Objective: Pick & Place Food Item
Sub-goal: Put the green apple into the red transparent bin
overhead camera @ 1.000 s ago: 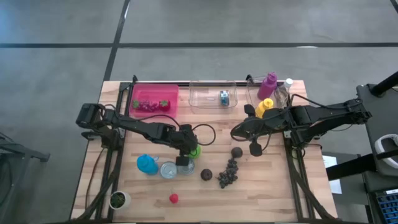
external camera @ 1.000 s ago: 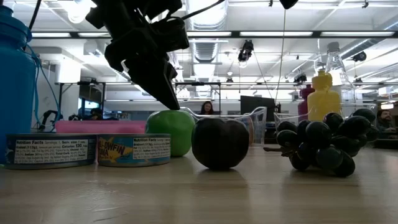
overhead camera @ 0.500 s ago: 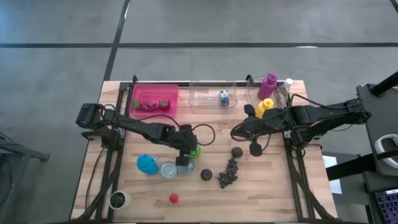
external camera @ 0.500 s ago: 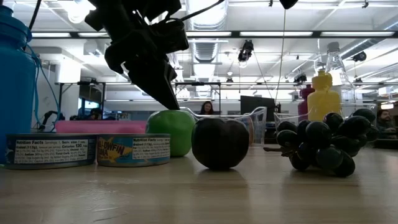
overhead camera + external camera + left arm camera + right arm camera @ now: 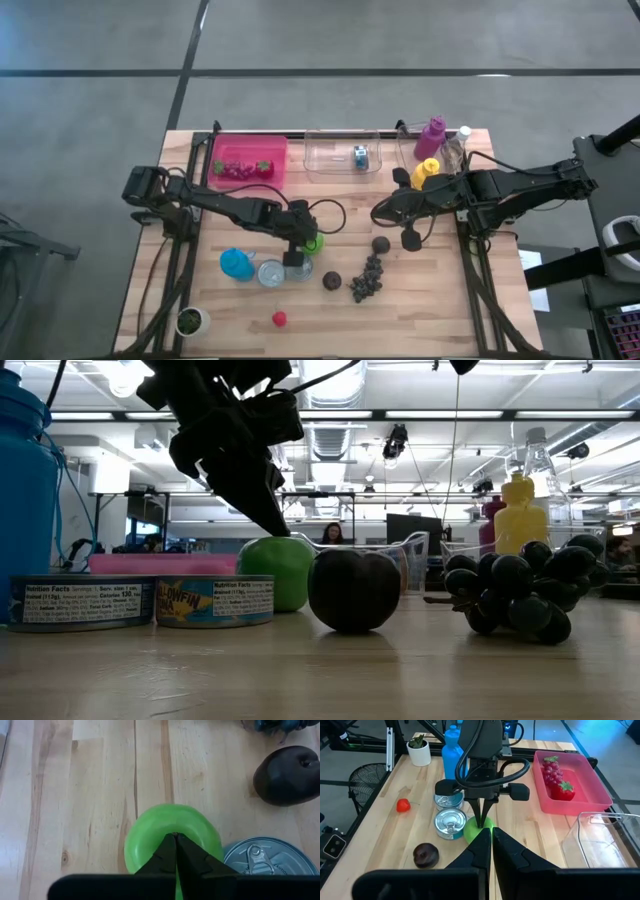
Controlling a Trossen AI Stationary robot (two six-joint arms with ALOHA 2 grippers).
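Observation:
A green apple (image 5: 314,243) sits on the table beside two tins (image 5: 271,273). In the left wrist view the apple (image 5: 172,827) lies right under my left gripper (image 5: 175,837), which is shut and points down at the apple's top. The low view shows the left gripper (image 5: 283,528) above the apple (image 5: 278,572). My right gripper (image 5: 377,214) is shut and hovers over the table's right half, away from any food. A dark plum (image 5: 331,281), a bunch of dark grapes (image 5: 367,278) and another dark fruit (image 5: 381,244) rest on the wood. My left gripper comes from above, slanting down, with its shut fingertips (image 5: 279,525) meeting the top of the apple (image 5: 281,541). The apple stands on the table, not lifted. The right wrist view shows the same meeting point on the apple's top (image 5: 481,824).
A pink tray (image 5: 247,160) holding grapes and a strawberry and a clear bin (image 5: 343,155) stand at the far edge. Purple, yellow and clear bottles (image 5: 432,150) stand far right. A blue bottle (image 5: 236,264), a small red fruit (image 5: 279,319) and a potted plant (image 5: 190,321) sit near left.

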